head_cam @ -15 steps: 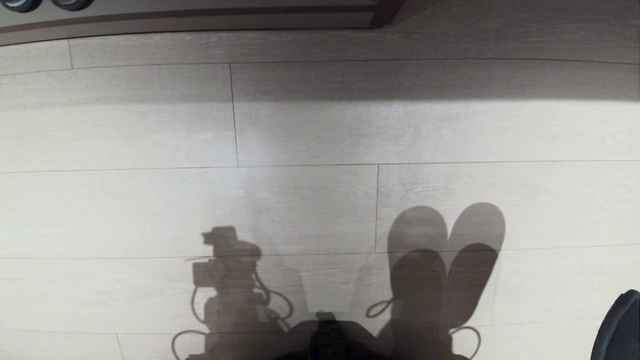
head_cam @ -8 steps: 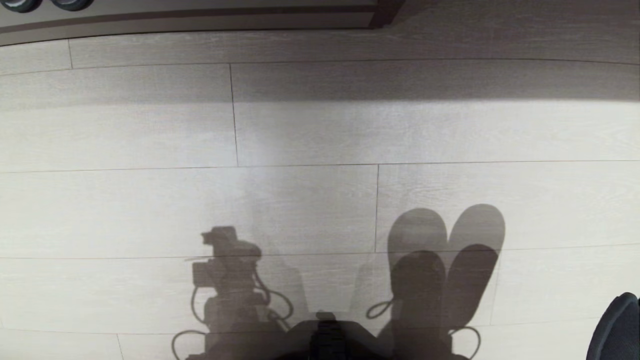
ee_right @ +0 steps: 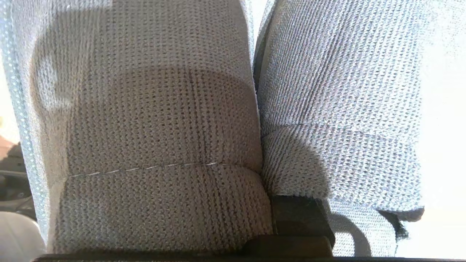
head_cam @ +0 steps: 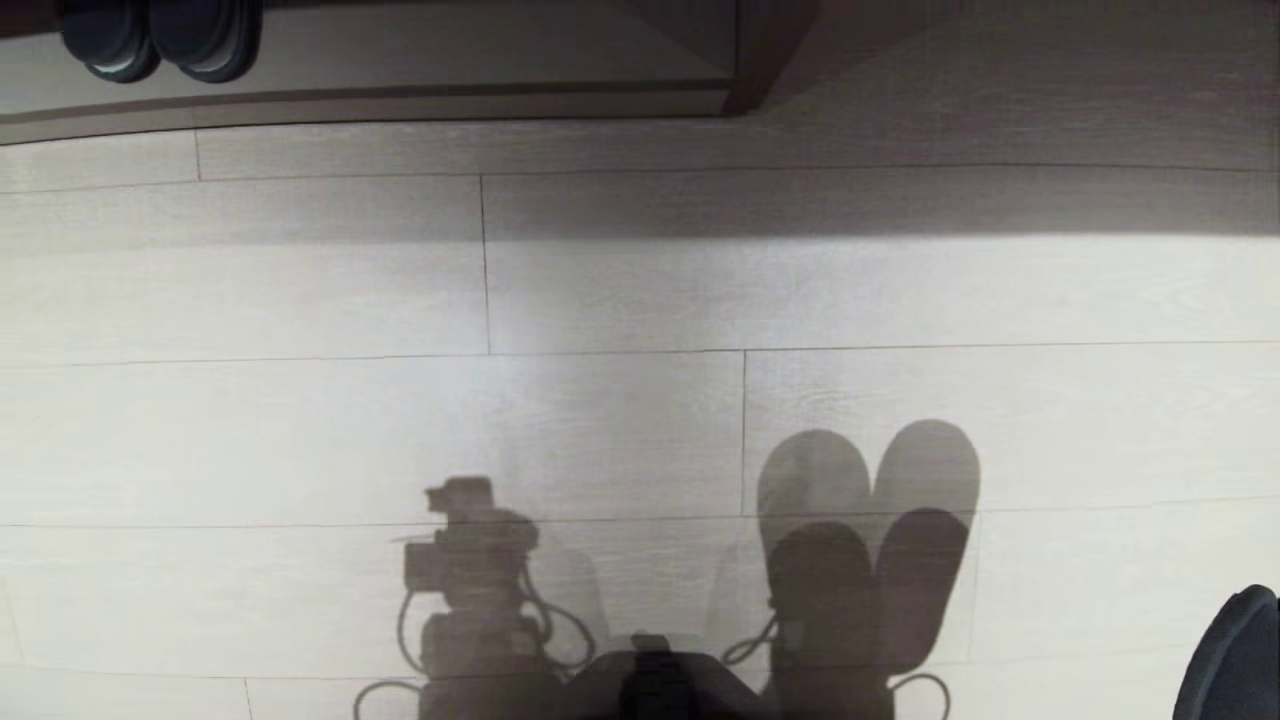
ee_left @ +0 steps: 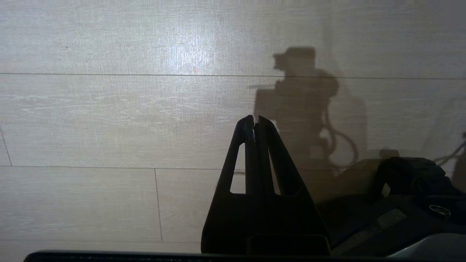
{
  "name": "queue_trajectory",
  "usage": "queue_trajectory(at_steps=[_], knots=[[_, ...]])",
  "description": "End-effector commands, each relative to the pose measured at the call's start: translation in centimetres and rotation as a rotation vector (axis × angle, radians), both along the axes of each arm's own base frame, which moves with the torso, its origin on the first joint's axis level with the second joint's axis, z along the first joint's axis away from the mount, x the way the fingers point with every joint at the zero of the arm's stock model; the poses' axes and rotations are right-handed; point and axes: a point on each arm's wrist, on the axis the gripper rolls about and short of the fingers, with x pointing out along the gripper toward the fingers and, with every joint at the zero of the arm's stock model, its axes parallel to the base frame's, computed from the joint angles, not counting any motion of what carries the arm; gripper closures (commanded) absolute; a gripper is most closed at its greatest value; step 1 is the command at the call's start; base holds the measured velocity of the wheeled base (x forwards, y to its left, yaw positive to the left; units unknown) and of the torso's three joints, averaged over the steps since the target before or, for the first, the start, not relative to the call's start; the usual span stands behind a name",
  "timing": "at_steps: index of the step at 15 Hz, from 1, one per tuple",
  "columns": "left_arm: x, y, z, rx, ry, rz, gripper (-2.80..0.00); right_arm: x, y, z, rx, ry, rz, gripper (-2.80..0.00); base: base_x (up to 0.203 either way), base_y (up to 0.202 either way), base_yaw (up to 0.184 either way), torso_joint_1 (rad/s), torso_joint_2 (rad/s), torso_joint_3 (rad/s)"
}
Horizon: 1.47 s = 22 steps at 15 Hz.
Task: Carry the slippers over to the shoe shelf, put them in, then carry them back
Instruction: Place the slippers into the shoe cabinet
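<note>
The two slippers fill the right wrist view side by side, in grey-blue ribbed fabric. My right gripper is shut on them where their inner edges meet, and one dark finger shows below the bands. On the floor in the head view lies their shadow. The shoe shelf runs along the far edge, a beige board with an upright divider. My left gripper hangs shut and empty over the floor.
A pair of shiny dark sandals stands on the shelf board at the far left. Pale wood-look planks stretch between me and the shelf. A dark rounded shape sits at the near right edge.
The head view has risen or leaned back with my body: the floor and shadows slid down the picture, and more of the shelf and the dark sandals shows. Neither arm has moved.
</note>
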Motion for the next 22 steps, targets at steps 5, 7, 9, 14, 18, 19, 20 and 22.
queue_trajectory(at_steps=[5, 7, 9, 14, 18, 19, 20, 22], knots=[[0.01, 0.0, 0.01, -0.001, 0.001, 0.0, 0.0, 0.03, 0.0, 0.0, -0.001, 0.005, 0.001, 0.0, 0.0, 0.0, 0.0, 0.001, 0.0, 0.201], [0.0, 0.0, 0.03, 0.001, -0.002, 0.0, 0.0, 0.03, 0.0, 0.0, -0.003, 0.005, 0.001, 0.0, 0.0, 0.0, 0.0, 0.0, 0.0, 0.201], [0.01, 0.0, 0.03, 0.001, -0.001, 0.001, 0.0, 0.03, 0.0, 0.0, -0.001, 0.005, 0.001, 0.0, 0.0, 0.0, 0.0, 0.002, 0.0, 0.204], [0.01, 0.0, 0.03, 0.002, -0.001, 0.0, 0.0, 0.03, 0.0, 0.0, -0.001, 0.005, 0.001, 0.0, 0.0, 0.0, 0.0, 0.006, 0.0, 0.2], [0.01, 0.0, 0.03, 0.002, -0.001, 0.001, 0.0, 0.03, 0.0, 0.0, 0.005, 0.005, 0.001, 0.0, 0.0, 0.0, 0.0, 0.002, 0.0, 0.202], [0.01, 0.0, 0.03, 0.002, -0.001, 0.0, 0.0, 0.03, 0.0, 0.0, 0.005, 0.005, 0.001, 0.0, 0.0, 0.0, 0.0, 0.006, 0.0, 0.204], [0.01, 0.0, 0.03, 0.002, -0.001, 0.0, 0.0, 0.03, 0.0, 0.0, 0.005, 0.005, 0.001, 0.0, 0.0, 0.0, 0.0, 0.0, 0.0, 0.207], [0.01, 0.0, 0.03, 0.002, -0.002, 0.0, 0.0, 0.03, 0.0, 0.0, 0.005, 0.005, 0.001, 0.0, 0.0, 0.0, 0.0, 0.003, 0.0, 0.204]])
